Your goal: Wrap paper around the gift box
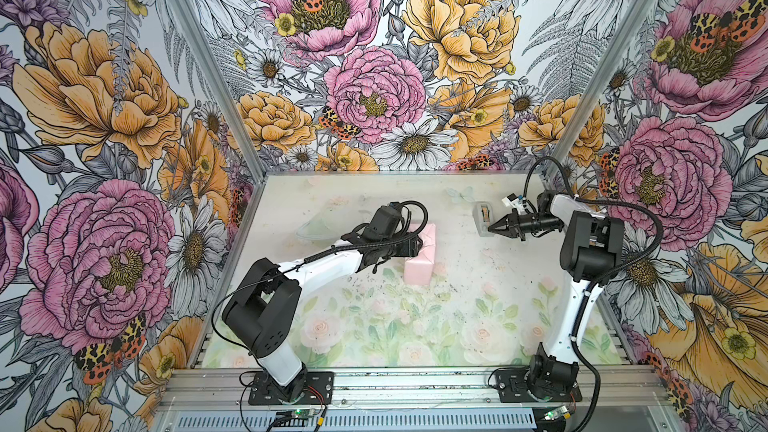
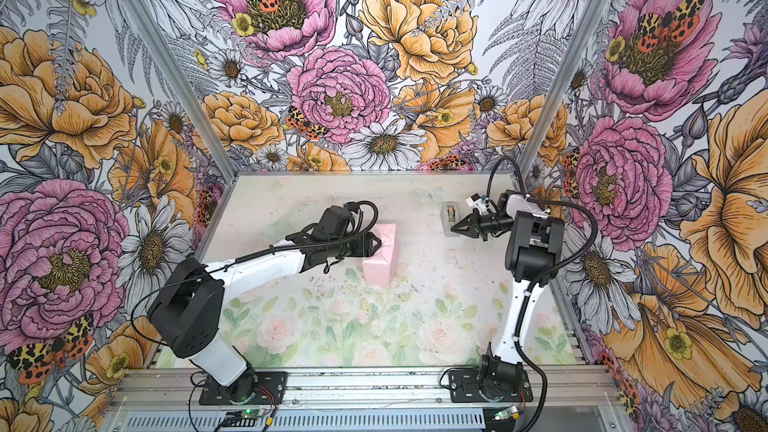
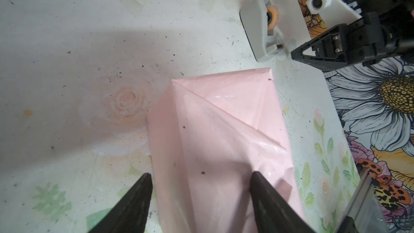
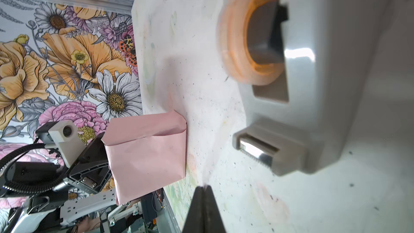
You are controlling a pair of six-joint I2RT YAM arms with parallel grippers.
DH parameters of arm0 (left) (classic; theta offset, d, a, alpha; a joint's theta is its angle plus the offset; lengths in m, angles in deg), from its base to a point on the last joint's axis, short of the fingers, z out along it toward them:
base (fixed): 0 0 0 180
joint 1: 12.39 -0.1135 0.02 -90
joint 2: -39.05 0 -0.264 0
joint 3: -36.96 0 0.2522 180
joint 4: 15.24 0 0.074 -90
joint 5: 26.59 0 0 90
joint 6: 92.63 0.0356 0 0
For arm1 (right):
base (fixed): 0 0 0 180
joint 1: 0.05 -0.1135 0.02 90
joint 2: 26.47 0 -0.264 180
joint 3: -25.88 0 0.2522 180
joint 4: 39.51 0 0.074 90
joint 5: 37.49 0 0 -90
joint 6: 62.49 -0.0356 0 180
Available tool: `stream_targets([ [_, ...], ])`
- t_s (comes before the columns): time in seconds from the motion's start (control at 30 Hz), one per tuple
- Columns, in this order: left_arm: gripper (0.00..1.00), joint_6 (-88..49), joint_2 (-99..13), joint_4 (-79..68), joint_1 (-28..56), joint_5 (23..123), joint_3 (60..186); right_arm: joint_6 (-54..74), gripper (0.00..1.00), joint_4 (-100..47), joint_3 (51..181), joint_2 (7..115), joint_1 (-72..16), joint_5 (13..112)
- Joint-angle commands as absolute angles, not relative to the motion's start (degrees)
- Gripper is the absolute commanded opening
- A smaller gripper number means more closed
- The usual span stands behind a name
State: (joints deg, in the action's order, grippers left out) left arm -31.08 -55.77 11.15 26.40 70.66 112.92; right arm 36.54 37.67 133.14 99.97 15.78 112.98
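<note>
The paper shows its pale pink face, folded round a box shape in mid table with diagonal creases on top. The gift box is hidden inside it. My left gripper is open at the parcel's left upper edge. One finger sits just off the parcel's side, the other lies over the pink top. My right gripper is shut on the end of a thin clear strip of tape, its tip just short of the tape dispenser. The parcel also shows in the right wrist view.
A grey tape dispenser with an orange-cored roll stands at the back right, close to the right wall. A faint see-through shape lies behind the left forearm. Floral walls enclose the floral table.
</note>
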Motion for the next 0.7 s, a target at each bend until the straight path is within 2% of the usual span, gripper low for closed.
stream_targets([
  [0.0,0.70,-28.8,-57.5,18.8,26.8,67.1,110.6,31.5,0.00,32.1,129.4,95.4,16.1,110.2],
  [0.4,0.70,-28.7,-57.7,18.8,27.1,67.2,110.8,25.7,0.00,22.8,117.8,88.3,16.2,108.4],
  [0.67,0.70,-28.5,-57.7,18.8,27.4,67.0,111.0,22.4,0.00,18.5,114.0,88.3,16.1,106.0],
])
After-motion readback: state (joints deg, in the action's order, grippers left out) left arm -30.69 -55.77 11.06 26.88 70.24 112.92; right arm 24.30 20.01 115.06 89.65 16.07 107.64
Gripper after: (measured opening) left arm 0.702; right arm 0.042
